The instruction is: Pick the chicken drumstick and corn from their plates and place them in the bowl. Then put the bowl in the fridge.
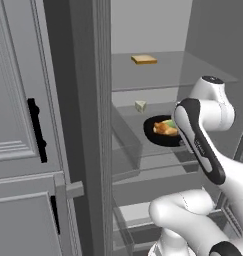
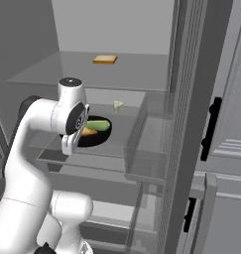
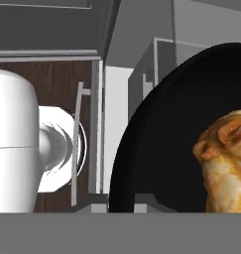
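Observation:
The fridge [image 1: 143, 75] [image 2: 117, 74] stands open in front of me. The dark bowl [image 1: 155, 134] [image 2: 96, 139] is inside it, at the level of the middle glass shelf. I cannot tell whether the bowl rests on the shelf. The chicken drumstick [image 1: 164, 130] [image 2: 90, 132] [image 3: 226, 158] and the green corn [image 1: 170, 122] [image 2: 98, 125] lie in the bowl. My gripper [image 3: 121, 207] is shut on the bowl's near rim [image 3: 142, 149]. In the left base view my forearm hides the hand. The plates are out of view.
A tan slice lies on the upper shelf [image 1: 144, 59] [image 2: 105, 59]. A small pale wedge [image 1: 140, 106] [image 2: 119, 105] sits behind the bowl. Clear bins [image 1: 125, 145] [image 2: 147, 144] flank the shelf. Grey panelled fronts with black handles [image 1: 37, 130] [image 2: 211, 129] stand at the sides.

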You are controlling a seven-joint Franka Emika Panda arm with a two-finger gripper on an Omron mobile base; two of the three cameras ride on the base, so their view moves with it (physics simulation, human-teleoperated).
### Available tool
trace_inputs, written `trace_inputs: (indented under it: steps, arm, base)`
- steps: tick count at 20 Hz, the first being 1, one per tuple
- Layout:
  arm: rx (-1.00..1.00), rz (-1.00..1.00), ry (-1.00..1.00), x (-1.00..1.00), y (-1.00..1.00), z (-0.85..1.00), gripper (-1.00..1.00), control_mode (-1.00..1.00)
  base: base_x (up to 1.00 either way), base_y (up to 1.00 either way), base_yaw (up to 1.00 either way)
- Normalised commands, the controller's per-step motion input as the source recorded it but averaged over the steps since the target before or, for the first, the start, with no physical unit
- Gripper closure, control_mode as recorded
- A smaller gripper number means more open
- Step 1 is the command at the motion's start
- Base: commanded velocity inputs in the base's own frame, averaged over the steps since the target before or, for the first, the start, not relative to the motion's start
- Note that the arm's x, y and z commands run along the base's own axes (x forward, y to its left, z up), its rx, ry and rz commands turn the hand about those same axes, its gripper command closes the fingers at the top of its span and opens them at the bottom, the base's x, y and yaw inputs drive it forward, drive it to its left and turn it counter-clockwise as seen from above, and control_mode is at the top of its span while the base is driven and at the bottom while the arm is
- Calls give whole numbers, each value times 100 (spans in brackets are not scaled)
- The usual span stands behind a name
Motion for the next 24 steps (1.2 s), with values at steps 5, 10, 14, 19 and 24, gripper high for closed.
trace_inputs:
  steps: [5,10,14,19,24]
  arm:
    - [0,0,0,0,0,0,100,100]
    - [0,0,-2,0,-5,-62,100,-100]
    - [0,0,-9,20,-2,-36,100,-100]
    - [0,0,-14,40,-4,-35,100,-100]
    - [0,0,-3,58,-14,-17,100,-100]
  base:
    - [25,0,0]
    - [0,0,0]
    - [0,0,0]
    - [0,0,0]
    - [0,0,0]
